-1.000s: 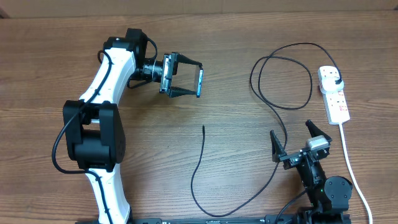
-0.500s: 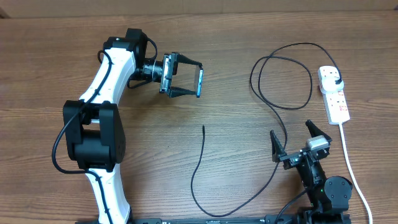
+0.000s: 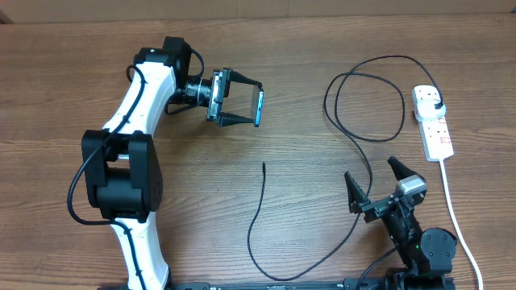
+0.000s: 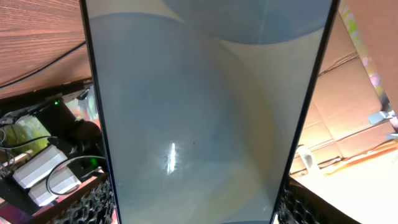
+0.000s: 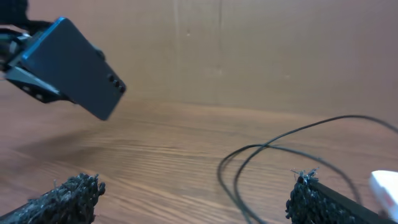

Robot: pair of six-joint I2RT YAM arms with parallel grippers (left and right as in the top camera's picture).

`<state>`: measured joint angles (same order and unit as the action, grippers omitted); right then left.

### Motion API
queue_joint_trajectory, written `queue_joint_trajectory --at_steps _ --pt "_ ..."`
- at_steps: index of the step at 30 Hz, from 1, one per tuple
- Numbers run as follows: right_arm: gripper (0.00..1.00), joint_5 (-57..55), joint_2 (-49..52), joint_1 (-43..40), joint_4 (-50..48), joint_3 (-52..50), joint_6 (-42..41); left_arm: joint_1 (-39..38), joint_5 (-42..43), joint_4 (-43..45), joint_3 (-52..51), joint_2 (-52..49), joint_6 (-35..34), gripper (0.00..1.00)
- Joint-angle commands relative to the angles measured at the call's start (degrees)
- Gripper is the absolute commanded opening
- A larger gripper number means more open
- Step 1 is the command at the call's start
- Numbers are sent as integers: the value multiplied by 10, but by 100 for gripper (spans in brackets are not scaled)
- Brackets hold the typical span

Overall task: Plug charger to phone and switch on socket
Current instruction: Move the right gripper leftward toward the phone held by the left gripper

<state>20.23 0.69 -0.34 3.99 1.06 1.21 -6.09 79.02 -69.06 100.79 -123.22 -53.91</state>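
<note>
My left gripper [image 3: 258,105] is shut on the phone [image 3: 260,105] and holds it on edge above the table. The pale screen [image 4: 199,112] fills the left wrist view, with a pad [image 4: 93,205] at each long side. The right wrist view shows the phone's dark back [image 5: 68,68]. The charger's thin black cable [image 3: 260,205] lies on the table with its free tip [image 3: 264,165] below the phone. It loops round to a white charger plug [image 3: 435,100] in the white socket strip [image 3: 435,129]. My right gripper [image 3: 369,167] stands open and empty near the cable's loop [image 5: 280,155].
A thick white cord [image 3: 455,217] runs from the strip down the right side, past my right arm's base [image 3: 427,246]. The left arm [image 3: 133,161] stretches along the table's left half. A cardboard wall [image 5: 249,50] stands behind the table.
My right gripper has shifted slightly to the left, still open. The left gripper and the phone have not moved.
</note>
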Motion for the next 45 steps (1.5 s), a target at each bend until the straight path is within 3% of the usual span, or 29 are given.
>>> queue_joint_trajectory --at_steps 1,9,16,23,27,35,42,45 --pt "100 30 5 2 17 21 -34 -3 22 -1 20 31 -3 4" --pt "100 33 130 -17 89 156 -26 -3 20 -1 20 31 -3 4" --pt "100 81 345 -18 176 311 5 -3 16 3 20 31 -3 4" --pt "100 195 575 -18 267 458 4 -3 14 3 20 31 -3 4" --pt "100 298 677 -18 269 502 1 -3 12 3 20 31 -3 4" --pt "100 433 766 -18 229 504 1 -3 -42 3 20 31 -16 4" --pt "100 504 771 -18 221 504 1 -3 -163 2 20 31 -61 4" --pt "100 503 771 -18 204 504 -59 -4 -198 2 20 31 -77 4"
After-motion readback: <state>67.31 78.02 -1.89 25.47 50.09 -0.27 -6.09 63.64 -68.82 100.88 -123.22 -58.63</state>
